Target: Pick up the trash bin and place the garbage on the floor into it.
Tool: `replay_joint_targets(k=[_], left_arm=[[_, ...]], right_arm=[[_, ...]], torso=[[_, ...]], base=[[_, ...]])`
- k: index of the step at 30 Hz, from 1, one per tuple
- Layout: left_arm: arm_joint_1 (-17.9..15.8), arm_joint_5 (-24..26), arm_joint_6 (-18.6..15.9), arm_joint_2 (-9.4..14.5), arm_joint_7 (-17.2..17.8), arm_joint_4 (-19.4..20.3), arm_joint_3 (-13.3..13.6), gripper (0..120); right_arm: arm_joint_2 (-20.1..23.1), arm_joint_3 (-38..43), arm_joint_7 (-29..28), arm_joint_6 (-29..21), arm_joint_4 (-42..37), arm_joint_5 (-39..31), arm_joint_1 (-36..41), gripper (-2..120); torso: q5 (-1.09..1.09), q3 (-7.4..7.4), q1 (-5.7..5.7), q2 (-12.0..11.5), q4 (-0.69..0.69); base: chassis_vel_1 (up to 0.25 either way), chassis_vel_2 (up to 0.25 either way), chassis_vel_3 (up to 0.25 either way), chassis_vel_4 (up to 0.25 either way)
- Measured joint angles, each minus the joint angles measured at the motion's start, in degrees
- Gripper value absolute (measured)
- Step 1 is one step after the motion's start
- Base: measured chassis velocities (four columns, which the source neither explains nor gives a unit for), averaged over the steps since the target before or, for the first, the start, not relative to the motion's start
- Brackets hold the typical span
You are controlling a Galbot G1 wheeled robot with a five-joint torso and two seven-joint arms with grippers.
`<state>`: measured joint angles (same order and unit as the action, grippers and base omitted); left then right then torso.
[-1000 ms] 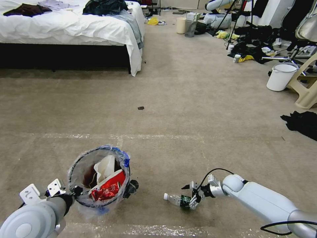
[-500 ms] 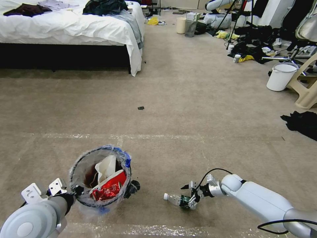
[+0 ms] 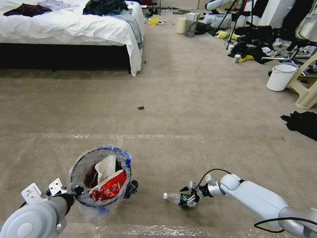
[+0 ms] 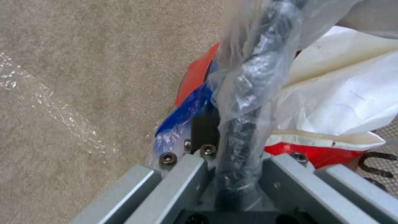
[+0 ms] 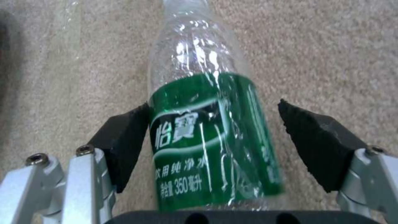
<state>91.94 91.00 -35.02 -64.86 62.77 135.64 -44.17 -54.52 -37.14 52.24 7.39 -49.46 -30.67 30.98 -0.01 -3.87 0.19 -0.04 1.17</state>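
The trash bin (image 3: 82, 165), lined with a crinkly clear bag with blue edging, hangs at my lower left. My left gripper (image 3: 77, 191) is shut on its near rim (image 4: 253, 77). Inside lie white paper (image 3: 106, 167), a red-and-white cup (image 3: 114, 180) and a red wrapper (image 3: 106, 192). A clear bottle with a green label (image 3: 175, 198) lies on the floor (image 3: 185, 125) to the bin's right. My right gripper (image 3: 189, 197) is open around its labelled end. In the right wrist view one pad (image 5: 124, 140) touches the bottle (image 5: 195, 62) and the other pad (image 5: 315, 140) stands apart from it.
A small dark scrap (image 3: 141, 108) lies on the carpet farther ahead. A bed (image 3: 66, 33) stands at the back left. A white bucket (image 3: 280, 76), a beige chair (image 3: 308, 86) and black cloth (image 3: 302, 123) are at the right. Tape lines (image 3: 99, 136) cross the floor.
My right gripper has slid a little to the left and lower along the bottle. The bin stayed at the same height in my left gripper.
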Motion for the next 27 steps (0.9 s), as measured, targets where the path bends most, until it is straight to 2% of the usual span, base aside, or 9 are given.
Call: replay_joint_targets(k=[1,3,4,8,11,18,27], left_arm=[[0.0,-0.06,-0.01,0.0,-0.03,0.07,0.05,0],[0.0,-0.09,-0.01,-0.01,-0.04,0.12,0.06,0],[0.0,-0.17,-0.01,0.0,-0.06,0.17,0.07,0],[0.04,-0.29,-0.01,0.02,-0.08,0.28,0.07,0],[0.16,-0.52,-0.01,0.11,-0.17,0.35,0.07,0],[0.18,-0.82,-0.01,0.13,-0.28,0.35,0.17,0],[-0.04,-0.73,0.04,0.37,-0.19,0.42,0.23,0]], right_arm=[[-0.03,0.14,0.16,0.0,0.1,0.04,0.13,73],[-0.07,0.27,0.44,-0.01,0.18,0.05,0.19,70],[-0.14,0.46,0.89,-0.07,0.23,0.07,0.23,62],[-0.25,0.73,1.14,-0.17,0.27,0.08,0.29,53],[-0.36,1.02,1.2,-0.61,-0.19,-0.14,0.41,35],[-0.34,1.3,1.18,-0.91,-0.97,-0.71,0.47,23],[1.44,4.78,1.35,-1.29,-5.3,-3.41,-0.88,23]], torso=[[0.0,0.0,0.0,0.0,0.0],[0.0,0.0,0.0,0.0,0.0],[0.0,0.0,0.0,0.0,0.0],[0.0,0.0,0.0,0.0,-0.01],[-0.01,0.0,0.0,0.0,0.0],[0.0,0.0,0.0,0.0,0.0],[0.02,0.0,0.0,0.0,0.0]], base=[[0.0,0.0,0.0,0.0],[0.0,0.0,0.0,0.0],[0.0,0.0,0.0,0.0],[0.0,0.0,0.0,0.0],[0.0,0.0,0.0,0.0],[0.0,0.0,0.0,0.0],[0.0,0.0,0.0,0.0]])
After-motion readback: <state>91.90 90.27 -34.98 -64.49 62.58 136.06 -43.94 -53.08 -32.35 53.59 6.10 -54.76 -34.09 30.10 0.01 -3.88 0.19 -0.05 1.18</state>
